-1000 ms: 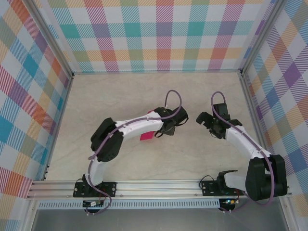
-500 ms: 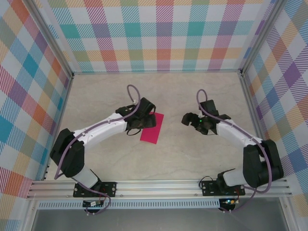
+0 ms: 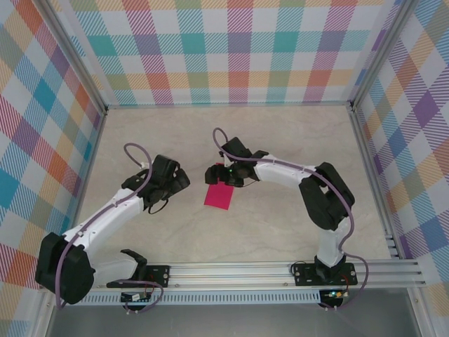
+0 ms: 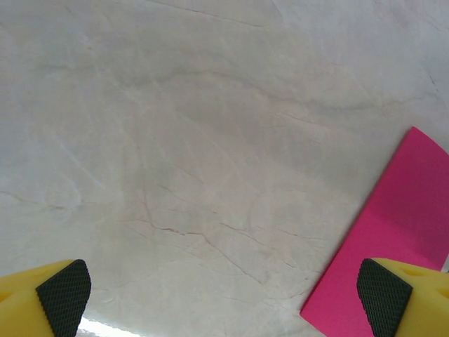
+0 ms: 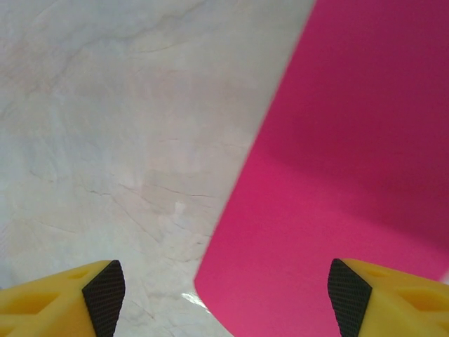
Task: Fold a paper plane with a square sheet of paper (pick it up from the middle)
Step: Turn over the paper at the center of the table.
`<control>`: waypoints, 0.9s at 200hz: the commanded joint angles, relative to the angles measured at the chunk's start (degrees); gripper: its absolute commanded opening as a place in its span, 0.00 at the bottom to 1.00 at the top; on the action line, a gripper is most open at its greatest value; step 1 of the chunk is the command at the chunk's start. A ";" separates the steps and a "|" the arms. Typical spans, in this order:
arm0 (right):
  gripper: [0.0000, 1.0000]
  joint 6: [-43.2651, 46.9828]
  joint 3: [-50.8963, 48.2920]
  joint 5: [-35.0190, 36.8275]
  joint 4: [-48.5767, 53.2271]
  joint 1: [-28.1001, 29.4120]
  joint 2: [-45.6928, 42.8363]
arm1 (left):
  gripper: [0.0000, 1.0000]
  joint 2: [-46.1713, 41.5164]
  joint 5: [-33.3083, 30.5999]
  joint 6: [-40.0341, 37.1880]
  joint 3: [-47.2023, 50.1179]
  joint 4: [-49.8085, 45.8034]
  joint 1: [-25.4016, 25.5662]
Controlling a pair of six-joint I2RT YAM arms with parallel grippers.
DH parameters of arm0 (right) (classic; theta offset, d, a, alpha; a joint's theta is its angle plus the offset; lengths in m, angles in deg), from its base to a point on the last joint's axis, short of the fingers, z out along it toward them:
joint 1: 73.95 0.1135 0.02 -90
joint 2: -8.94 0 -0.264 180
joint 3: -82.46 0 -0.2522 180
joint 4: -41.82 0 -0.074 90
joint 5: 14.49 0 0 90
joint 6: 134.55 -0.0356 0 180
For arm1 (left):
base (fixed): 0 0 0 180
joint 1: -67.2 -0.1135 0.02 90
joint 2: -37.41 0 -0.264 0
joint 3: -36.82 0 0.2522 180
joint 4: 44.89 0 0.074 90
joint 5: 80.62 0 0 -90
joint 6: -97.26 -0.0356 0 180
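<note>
Top external view shows you the thin magenta-pink rectangular sheet of paper [image 3: 219,196] lying flat near the middle of the pale marbled tabletop [image 3: 280,140], loose and not in any container. The right end effector [image 3: 215,175] hangs at its far edge and the left end effector [image 3: 177,184] stands apart. Both are released, fingers wide, probably so that the right one can take the sheet.

A pale, marble-veined table [image 3: 280,140] lies under even light. Bright plaid walls [image 3: 231,49] close its left, far and right sides. An aluminium rail [image 3: 231,274] spans the near edge.
</note>
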 commanded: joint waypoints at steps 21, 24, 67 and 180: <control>0.78 2.39 7.71 -3.06 4.57 1.40 7.04 | 1.00 -2.50 0.36 2.19 2.82 -1.15 -2.14; 0.78 2.63 8.07 -3.06 4.83 1.44 7.45 | 1.00 -2.39 0.42 2.26 2.82 -1.15 -2.14; 0.78 11.02 10.62 -7.59 8.45 1.62 11.61 | 1.00 -1.84 1.56 2.32 2.97 -0.37 -2.23; 0.79 31.28 1.52 -8.37 15.88 0.75 -2.26 | 1.00 0.62 12.85 -2.83 3.08 6.12 -2.14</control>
